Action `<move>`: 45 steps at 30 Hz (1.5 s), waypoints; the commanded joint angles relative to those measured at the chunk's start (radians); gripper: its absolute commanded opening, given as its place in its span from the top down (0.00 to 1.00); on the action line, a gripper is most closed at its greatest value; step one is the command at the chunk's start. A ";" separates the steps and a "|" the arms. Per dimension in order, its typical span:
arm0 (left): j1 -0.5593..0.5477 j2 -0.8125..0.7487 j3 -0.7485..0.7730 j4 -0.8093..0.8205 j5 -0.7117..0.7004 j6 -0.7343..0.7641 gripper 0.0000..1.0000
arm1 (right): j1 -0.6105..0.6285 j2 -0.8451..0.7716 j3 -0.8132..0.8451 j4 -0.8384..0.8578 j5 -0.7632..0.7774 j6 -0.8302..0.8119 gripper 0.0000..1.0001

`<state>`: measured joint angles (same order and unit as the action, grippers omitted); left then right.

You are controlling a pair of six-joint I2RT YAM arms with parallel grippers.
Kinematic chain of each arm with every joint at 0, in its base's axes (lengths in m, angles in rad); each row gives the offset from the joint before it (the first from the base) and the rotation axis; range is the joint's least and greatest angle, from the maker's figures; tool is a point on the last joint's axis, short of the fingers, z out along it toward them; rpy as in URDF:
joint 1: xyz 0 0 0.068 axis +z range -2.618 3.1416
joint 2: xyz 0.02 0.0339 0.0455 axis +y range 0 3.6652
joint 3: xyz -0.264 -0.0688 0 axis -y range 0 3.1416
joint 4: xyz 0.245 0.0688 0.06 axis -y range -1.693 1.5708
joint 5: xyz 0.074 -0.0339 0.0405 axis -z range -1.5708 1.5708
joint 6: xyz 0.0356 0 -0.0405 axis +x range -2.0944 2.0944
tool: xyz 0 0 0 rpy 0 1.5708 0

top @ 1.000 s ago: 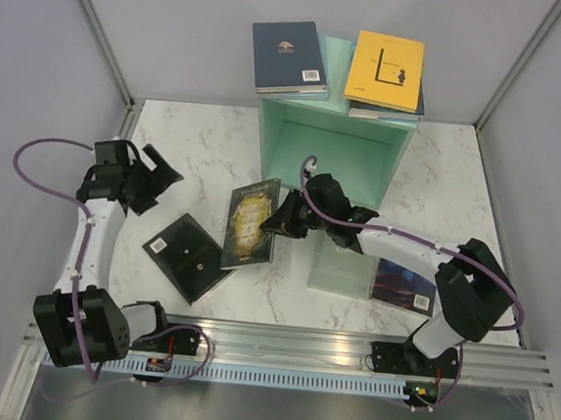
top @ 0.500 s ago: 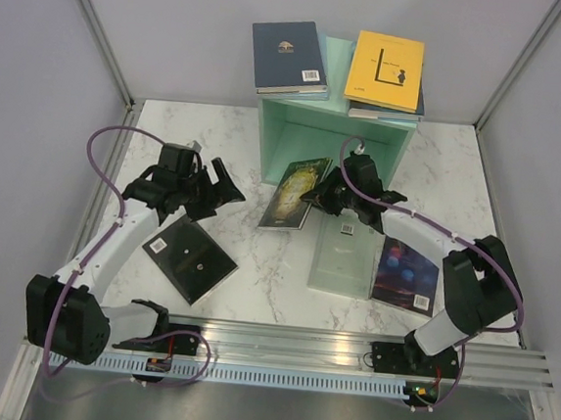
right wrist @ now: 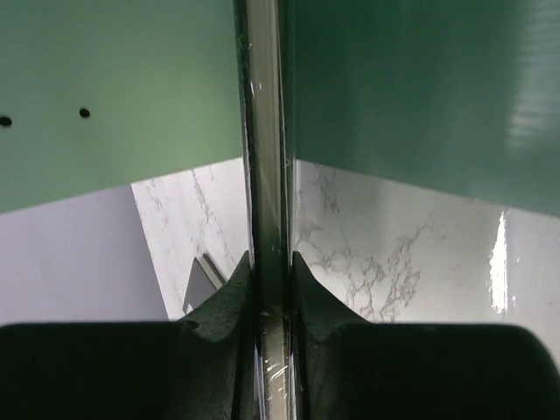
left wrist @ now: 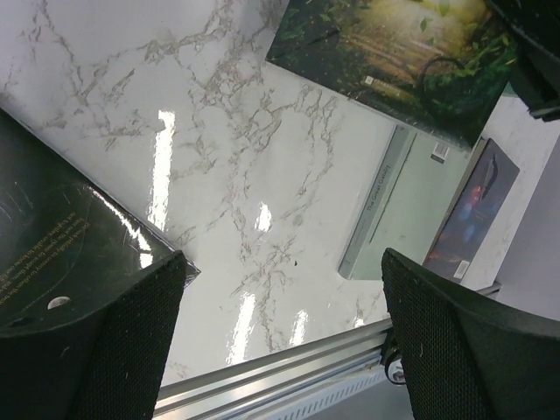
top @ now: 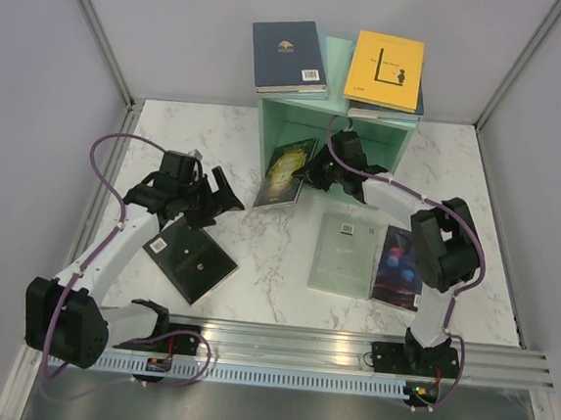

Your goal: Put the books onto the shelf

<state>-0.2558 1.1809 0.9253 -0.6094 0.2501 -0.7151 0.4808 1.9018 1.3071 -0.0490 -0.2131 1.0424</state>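
**My left hand hangs empty; my right holds a book at the mouth of the shelf**

On the left, my left gripper [top: 221, 187] hovers above the white marble table [top: 178, 142], its two fingers spread wide with nothing between them. Just below it, a black book [top: 190, 258] lies flat on the table; in my left wrist view its glossy corner shows beside one finger [left wrist: 131, 341].

Toward the middle, my right gripper [top: 313, 174] is clenched on a green forest-cover book [top: 286, 171]. In my right wrist view the fingertips [right wrist: 232, 293] pinch the book's thin edge. The book is tilted, with its far end at the open front of the mint-green shelf [top: 333, 116], close to the left wall.

On top of the shelf, a navy book [top: 289, 56] lies on the left and a yellow book [top: 384, 70] on the right, stacked on another book.

To the right, in front of the shelf, a pale green book [top: 345, 253] lies flat, with a dark galaxy book [top: 400, 270] right beside it.
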 commanded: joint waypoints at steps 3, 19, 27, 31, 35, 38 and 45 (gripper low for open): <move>-0.003 0.005 0.007 -0.021 0.041 0.046 0.07 | -0.033 0.126 0.115 0.051 0.060 0.031 1.00; -0.003 0.085 0.017 -0.020 0.055 0.072 0.07 | -0.079 0.108 -0.019 -0.093 0.087 0.027 0.27; -0.003 0.068 -0.009 -0.018 0.029 0.059 0.07 | -0.077 0.022 -0.077 -0.268 0.167 -0.038 0.21; -0.005 0.054 -0.017 -0.018 0.025 0.045 0.07 | -0.074 -0.030 -0.117 -0.275 0.144 -0.045 0.21; -0.005 0.036 -0.031 -0.013 0.011 0.028 0.07 | -0.035 -0.115 -0.150 -0.272 0.139 -0.073 0.23; -0.008 0.026 -0.045 -0.006 0.006 0.016 0.07 | 0.004 -0.202 -0.173 -0.275 0.139 -0.074 0.25; -0.019 0.003 -0.059 -0.001 -0.003 -0.009 0.07 | 0.084 -0.259 -0.230 -0.270 0.129 -0.062 0.62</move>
<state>-0.2676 1.2144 0.8757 -0.6315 0.2626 -0.6914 0.5472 1.6684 1.1080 -0.3069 -0.0891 0.9810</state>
